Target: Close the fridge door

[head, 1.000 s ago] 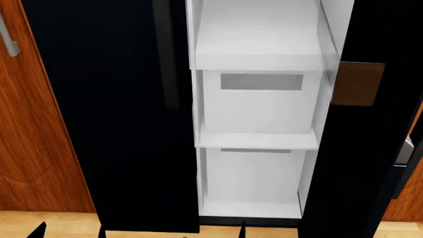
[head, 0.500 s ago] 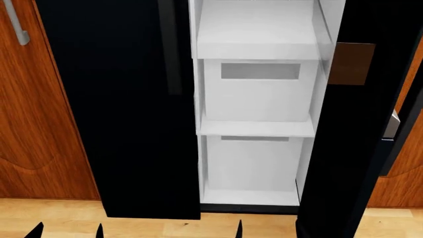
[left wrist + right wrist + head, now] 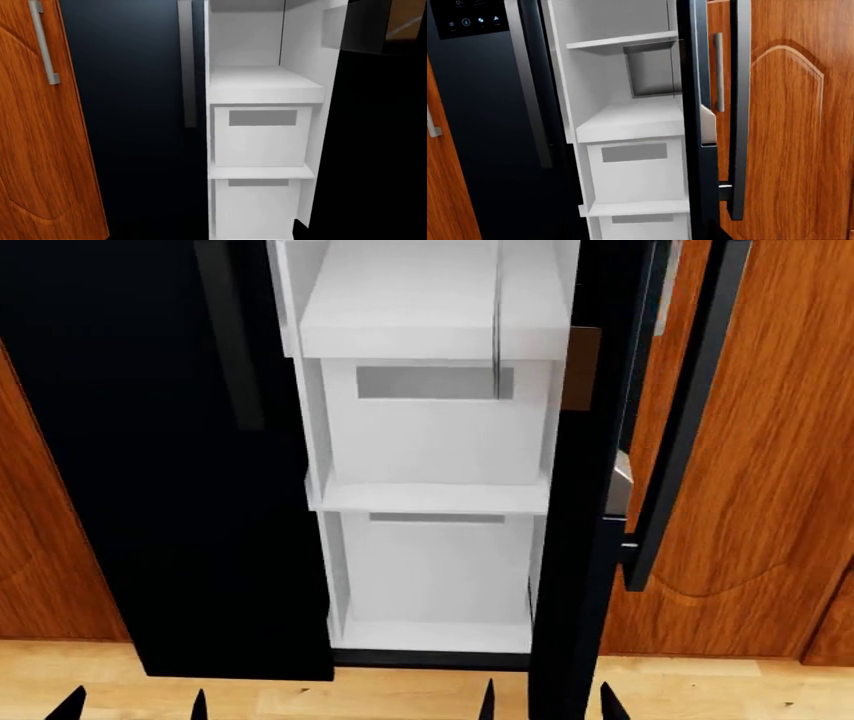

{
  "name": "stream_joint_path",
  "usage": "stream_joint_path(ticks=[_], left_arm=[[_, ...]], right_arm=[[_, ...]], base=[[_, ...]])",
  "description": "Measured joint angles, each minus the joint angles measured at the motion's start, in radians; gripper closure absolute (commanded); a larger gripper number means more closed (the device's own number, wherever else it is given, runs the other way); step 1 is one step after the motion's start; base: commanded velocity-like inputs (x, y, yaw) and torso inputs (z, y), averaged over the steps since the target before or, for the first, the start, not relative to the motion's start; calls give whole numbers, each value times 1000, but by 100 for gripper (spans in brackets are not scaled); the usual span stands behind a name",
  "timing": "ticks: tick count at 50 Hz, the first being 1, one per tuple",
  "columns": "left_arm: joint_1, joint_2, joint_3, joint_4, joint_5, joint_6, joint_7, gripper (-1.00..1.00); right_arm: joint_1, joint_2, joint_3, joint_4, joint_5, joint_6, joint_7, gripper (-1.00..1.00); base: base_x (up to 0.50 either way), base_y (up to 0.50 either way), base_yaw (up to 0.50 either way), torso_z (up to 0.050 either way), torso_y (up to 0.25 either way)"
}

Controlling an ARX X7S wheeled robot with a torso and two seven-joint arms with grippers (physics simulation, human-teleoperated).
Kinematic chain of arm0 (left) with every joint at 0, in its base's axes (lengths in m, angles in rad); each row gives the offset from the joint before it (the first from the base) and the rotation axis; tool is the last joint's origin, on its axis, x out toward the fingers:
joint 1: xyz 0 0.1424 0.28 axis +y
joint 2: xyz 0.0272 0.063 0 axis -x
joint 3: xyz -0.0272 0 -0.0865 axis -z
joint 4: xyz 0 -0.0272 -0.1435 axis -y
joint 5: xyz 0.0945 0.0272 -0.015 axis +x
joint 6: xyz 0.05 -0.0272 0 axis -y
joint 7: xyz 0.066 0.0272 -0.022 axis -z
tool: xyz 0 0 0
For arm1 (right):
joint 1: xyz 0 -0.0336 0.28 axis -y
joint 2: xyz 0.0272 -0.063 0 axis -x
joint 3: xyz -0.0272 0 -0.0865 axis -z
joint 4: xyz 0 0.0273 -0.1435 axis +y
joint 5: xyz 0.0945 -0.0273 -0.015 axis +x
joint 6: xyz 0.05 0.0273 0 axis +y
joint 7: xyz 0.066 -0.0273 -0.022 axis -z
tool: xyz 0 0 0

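We see the fridge door point(image 3: 577, 540) standing open, edge-on at the right of the white fridge interior point(image 3: 434, 440), its bar handle point(image 3: 681, 420) facing the wood cabinet point(image 3: 774, 460). Only dark fingertips point(image 3: 487, 702) show at the near edge; we cannot tell either gripper's state.

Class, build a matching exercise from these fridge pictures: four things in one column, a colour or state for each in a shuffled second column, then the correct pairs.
Things:
1. fridge door
2. upper drawer
3. cabinet door
4. closed left door

Descriptions:
A. reddish wood
B. white, with a grey panel
C. standing open, seen edge-on
D. glossy black, shut

Pairs: 1-C, 2-B, 3-A, 4-D
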Motion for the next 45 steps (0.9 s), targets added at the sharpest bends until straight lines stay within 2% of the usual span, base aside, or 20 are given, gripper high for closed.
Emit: stream_joint_path(ticks=[45], left_arm=[[-12,-29,40,-10,-33,8,-32,-100]], right_arm=[[17,38,-42,13,47,4,41,-100]], base=[[0,-500,0,0,0]])
